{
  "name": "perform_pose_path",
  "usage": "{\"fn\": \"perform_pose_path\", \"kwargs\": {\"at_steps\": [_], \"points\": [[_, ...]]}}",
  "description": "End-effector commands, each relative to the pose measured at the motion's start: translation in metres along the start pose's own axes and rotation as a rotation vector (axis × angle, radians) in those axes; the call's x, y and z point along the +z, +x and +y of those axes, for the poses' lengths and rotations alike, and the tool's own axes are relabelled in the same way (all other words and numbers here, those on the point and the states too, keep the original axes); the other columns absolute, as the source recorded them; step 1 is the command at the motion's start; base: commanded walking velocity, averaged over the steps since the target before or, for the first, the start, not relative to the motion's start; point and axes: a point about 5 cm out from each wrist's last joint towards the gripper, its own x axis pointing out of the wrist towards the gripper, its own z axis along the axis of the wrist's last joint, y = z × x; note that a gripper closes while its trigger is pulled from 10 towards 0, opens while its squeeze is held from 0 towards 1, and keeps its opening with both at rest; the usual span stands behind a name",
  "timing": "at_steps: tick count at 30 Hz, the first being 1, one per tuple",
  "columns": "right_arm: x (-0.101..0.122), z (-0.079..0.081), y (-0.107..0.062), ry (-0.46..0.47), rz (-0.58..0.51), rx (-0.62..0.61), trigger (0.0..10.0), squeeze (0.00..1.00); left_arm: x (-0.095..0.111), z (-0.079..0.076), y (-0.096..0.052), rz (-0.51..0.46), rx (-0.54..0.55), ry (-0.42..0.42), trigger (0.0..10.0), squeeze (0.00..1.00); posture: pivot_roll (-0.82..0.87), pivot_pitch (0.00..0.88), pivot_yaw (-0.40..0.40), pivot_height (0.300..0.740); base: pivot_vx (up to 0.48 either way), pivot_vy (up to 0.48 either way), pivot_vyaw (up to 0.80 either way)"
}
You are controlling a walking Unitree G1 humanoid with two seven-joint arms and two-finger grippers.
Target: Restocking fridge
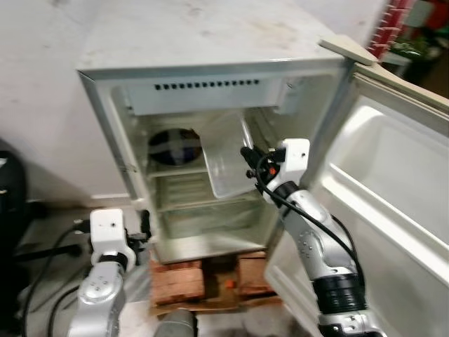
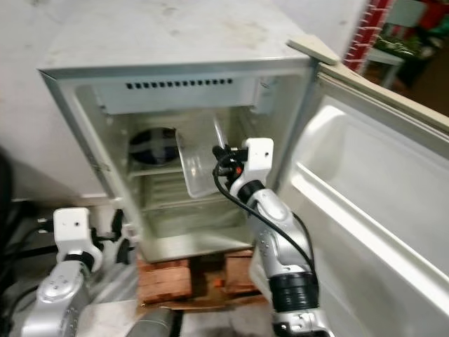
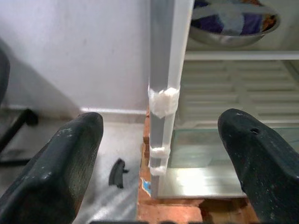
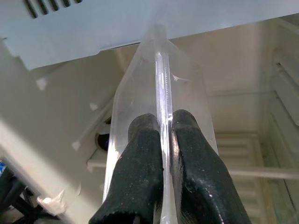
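At frame centre, the right gripper (image 4: 161, 140) pinches a clear plastic bin's (image 1: 228, 158) wall between closed fingers, tilted inside the fridge (image 1: 210, 74); left gripper (image 3: 161, 154) hangs open, empty.

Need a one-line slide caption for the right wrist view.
Right gripper shut on the edge of a clear plastic bin, held tilted inside the open fridge.

Bowl (image 1: 174, 146) part-hidden behind clear bin (image 1: 228, 158) — contents unclear.
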Motion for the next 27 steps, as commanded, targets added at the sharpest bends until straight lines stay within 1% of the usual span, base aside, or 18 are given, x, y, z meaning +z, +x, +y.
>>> {"fn": "perform_pose_path", "kwargs": {"at_steps": [1,3,6,12,16,18,20,23,24,25,26,27], "points": [[0.001,0.002,0.002,0.0,-0.004,0.003,10.0,0.0,0.001,0.003,0.0,0.017,0.008,0.011,10.0,0.0,0.13,0.036,-0.02,0.74,0.0,0.0,0.8],[0.001,0.002,0.003,0.0,-0.004,0.003,10.0,0.0,0.001,0.003,0.0,0.028,0.006,0.014,10.0,0.0,0.13,0.037,-0.022,0.74,0.0,0.0,0.8],[-0.001,0.004,0.006,-0.004,0.007,0.004,10.0,0.0,-0.007,0.001,-0.003,0.081,-0.019,0.03,10.0,0.0,0.14,0.044,-0.029,0.74,0.0,0.0,0.0],[-0.005,0.004,0.017,0.016,0.031,-0.031,10.0,0.0,-0.008,-0.001,-0.01,0.105,-0.027,0.05,10.0,0.0,0.17,0.067,-0.044,0.74,0.0,0.0,0.0],[-0.007,-0.002,0.022,0.017,0.054,-0.082,10.0,0.0,-0.006,0.001,-0.017,0.109,-0.015,0.043,10.0,0.0,0.2,0.099,-0.056,0.74,0.0,0.0,0.0],[-0.01,-0.008,0.027,0.017,0.078,-0.131,10.0,0.0,-0.006,0.004,-0.021,0.112,-0.002,0.039,10.0,0.0,0.21,0.12,-0.061,0.74,0.0,0.0,0.0],[-0.011,-0.009,0.031,0.041,0.079,-0.143,10.0,0.0,-0.005,0.005,-0.025,0.111,0.001,0.04,10.0,0.0,0.22,0.137,-0.064,0.74,0.0,0.0,0.0],[-0.013,-0.009,0.042,0.053,0.087,-0.17,10.0,0.0,-0.004,0.005,-0.03,0.111,0.004,0.058,10.0,0.0,0.25,0.16,-0.07,0.74,0.0,0.0,0.0],[-0.012,-0.01,0.045,0.069,0.084,-0.183,10.0,0.0,-0.004,0.005,-0.03,0.111,0.005,0.064,10.0,0.0,0.25,0.164,-0.07,0.74,0.0,0.0,0.0],[-0.01,-0.013,0.051,0.117,0.078,-0.22,10.0,0.0,-0.002,0.005,-0.032,0.11,0.009,0.07,10.0,0.0,0.27,0.176,-0.073,0.74,0.0,0.0,0.0],[-0.009,-0.014,0.052,0.142,0.075,-0.237,10.0,0.0,-0.002,0.005,-0.035,0.109,0.01,0.071,10.0,0.0,0.28,0.184,-0.076,0.74,0.0,0.0,0.0],[-0.008,-0.015,0.054,0.149,0.074,-0.246,10.0,0.0,-0.001,0.005,-0.036,0.109,0.01,0.071,10.0,0.0,0.28,0.189,-0.078,0.74,0.0,0.0,0.0]]}}
